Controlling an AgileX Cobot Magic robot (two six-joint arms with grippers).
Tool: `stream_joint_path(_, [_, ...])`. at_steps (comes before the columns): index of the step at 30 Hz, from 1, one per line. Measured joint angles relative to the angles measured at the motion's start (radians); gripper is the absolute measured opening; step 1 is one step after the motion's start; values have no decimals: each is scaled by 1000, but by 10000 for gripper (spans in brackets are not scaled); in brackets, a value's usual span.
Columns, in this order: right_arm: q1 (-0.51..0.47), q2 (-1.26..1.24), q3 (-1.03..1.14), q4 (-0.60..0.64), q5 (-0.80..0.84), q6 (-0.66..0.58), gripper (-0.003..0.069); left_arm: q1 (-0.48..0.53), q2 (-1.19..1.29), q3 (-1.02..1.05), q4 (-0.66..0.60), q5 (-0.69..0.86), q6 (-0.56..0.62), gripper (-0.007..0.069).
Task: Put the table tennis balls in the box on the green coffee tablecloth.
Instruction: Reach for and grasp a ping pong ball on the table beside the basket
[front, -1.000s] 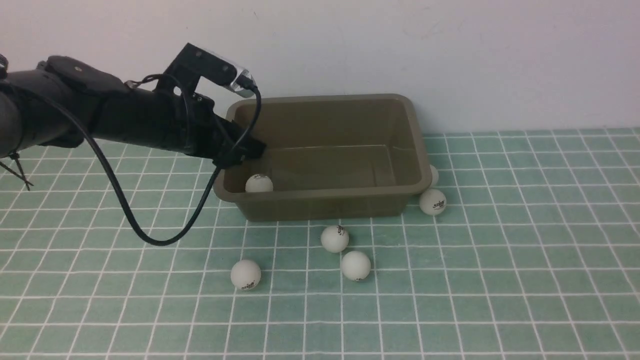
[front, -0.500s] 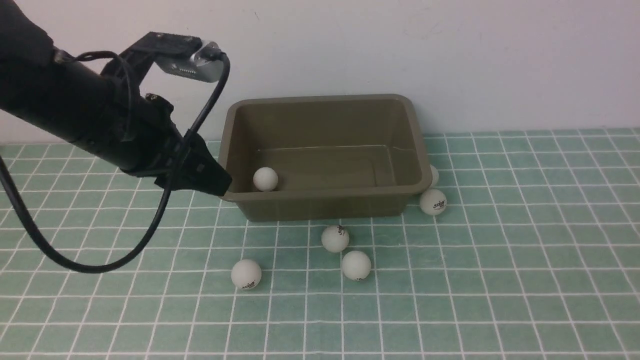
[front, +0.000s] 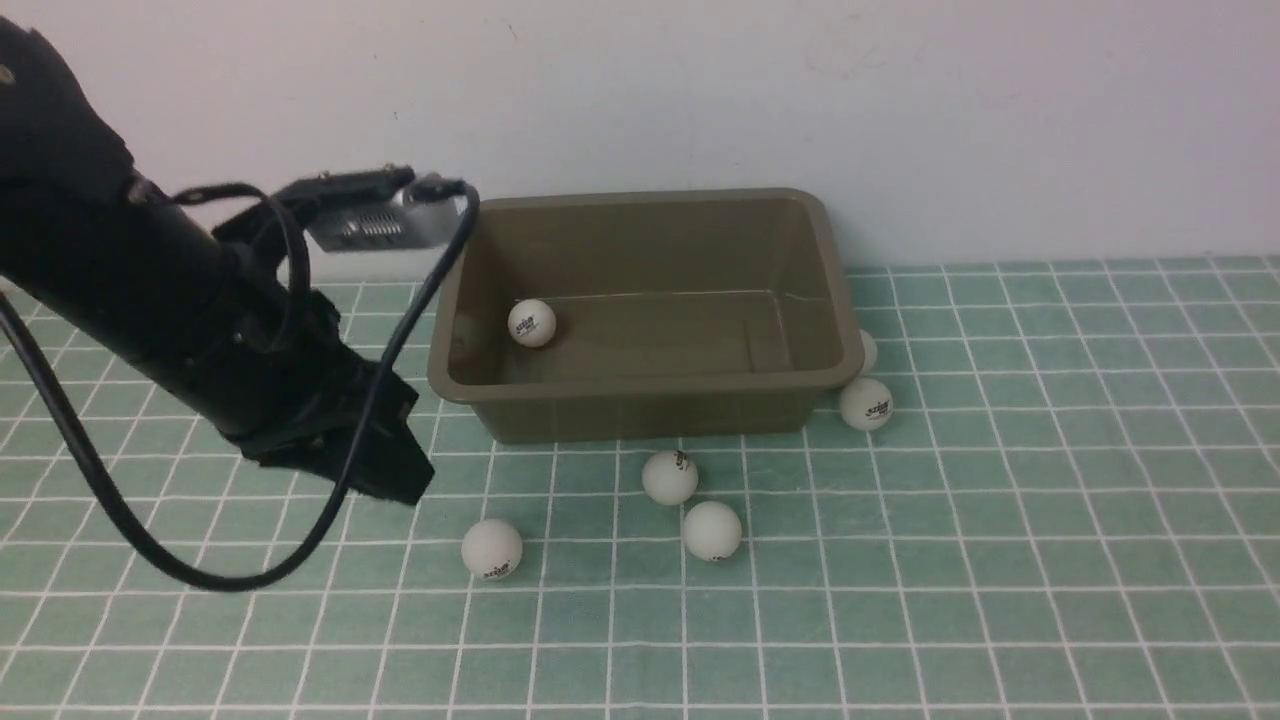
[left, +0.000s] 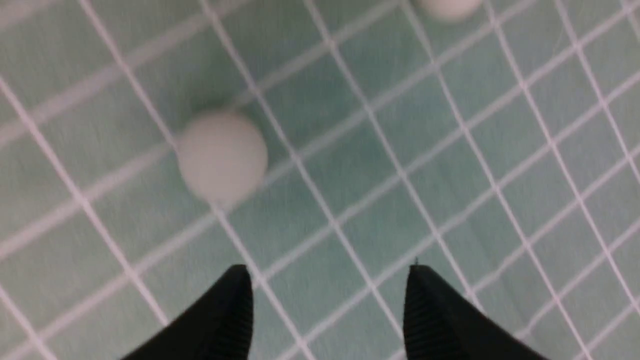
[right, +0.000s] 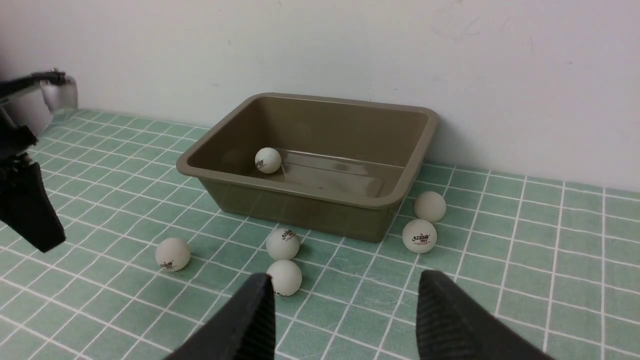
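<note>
Since the earlier frame your left claw (front: 385, 470) has swung out of the box (front: 640, 412) to the lower left of centre, and the ball inside (front: 531, 323) has rolled toward the back wall. The jaws stand apart, empty, over the cloth (front: 1000, 560), with the nearest ball (front: 491, 548) just ahead. Your right claw (right: 345, 282) also gapes, holding nothing. Five balls remain outside: three below the box, two at its right end. Risk: an off-centre closure or early nudge would likely send that light ball rolling away.

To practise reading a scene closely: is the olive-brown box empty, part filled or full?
Nearly empty: the box holds one white ball; five other balls lie outside it on the green cloth.
</note>
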Motion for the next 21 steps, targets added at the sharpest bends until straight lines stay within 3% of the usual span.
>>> stream_joint_path(7, [0,0,1,1,0,0,356,-15,44,0,-41,-65,63,437])
stream_joint_path(21, [0,0,1,20,0,0,356,-17,223,0,-49,-183,104,440])
